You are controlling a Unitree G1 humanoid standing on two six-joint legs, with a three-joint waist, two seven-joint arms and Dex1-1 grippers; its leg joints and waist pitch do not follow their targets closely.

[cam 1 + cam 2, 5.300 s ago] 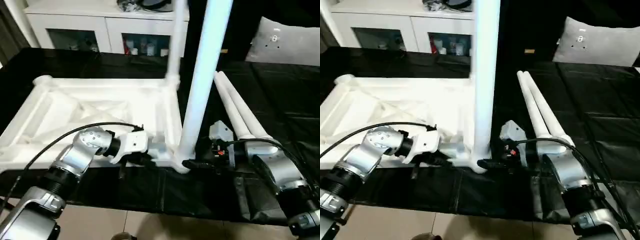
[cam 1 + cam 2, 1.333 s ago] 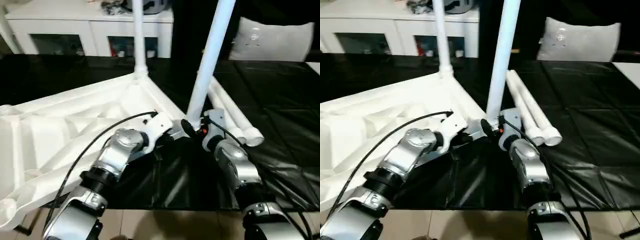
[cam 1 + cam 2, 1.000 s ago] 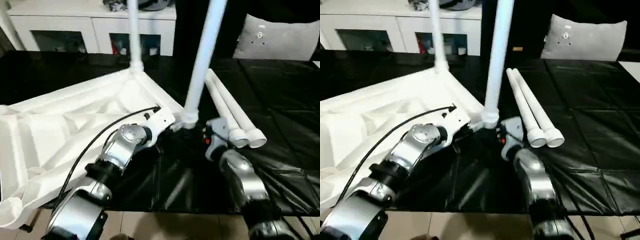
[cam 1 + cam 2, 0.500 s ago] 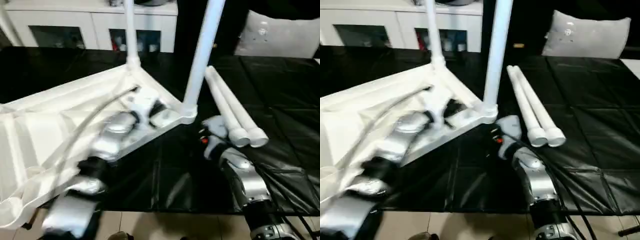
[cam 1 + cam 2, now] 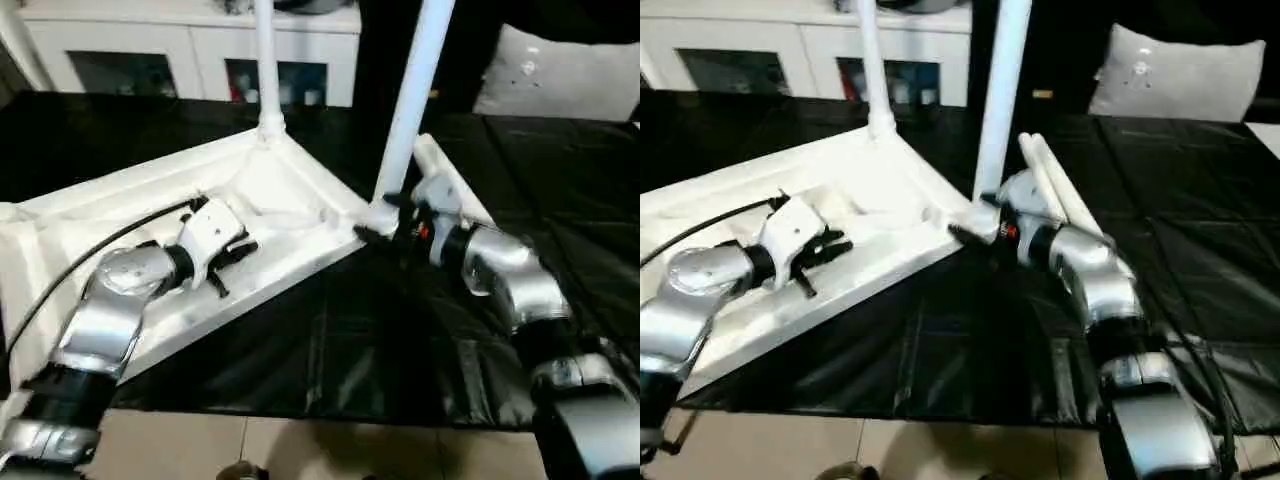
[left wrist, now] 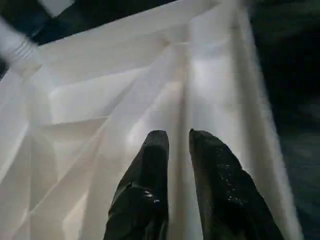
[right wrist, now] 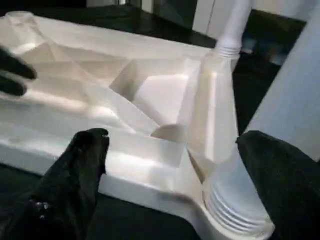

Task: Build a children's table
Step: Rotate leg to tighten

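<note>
Since a second ago the left pincer [image 5: 232, 262] has left the near corner socket of the children's table [image 5: 290, 200] and now hangs over the ribbed underside of the top, further in from that corner. The right pincer [image 5: 385, 216] has come up from the black cloth to the base of the near upright leg [image 5: 410, 90].

The left pincer's black fingers [image 6: 150, 165] stand only a little apart, close over a rib of the tabletop, with nothing between them. The right pincer gapes wide, one finger [image 7: 80, 165] by the tabletop's edge rail and the other on the far side of the leg's base, so the socket sits between them; I cannot tell whether they touch it.

The children's table lies upside down on the black-covered desk [image 5: 560, 210], skewed, reaching from the desk's left edge towards its middle. Two legs stand upright in sockets; the second leg [image 5: 266, 60] is at the corner nearer the far edge. Two loose legs [image 5: 1055, 190] lie side by side on the cloth behind the right pincer. A white cabinet [image 5: 200, 40] stands beyond the far edge, a grey cushion [image 5: 560, 75] beyond the far right corner.
</note>
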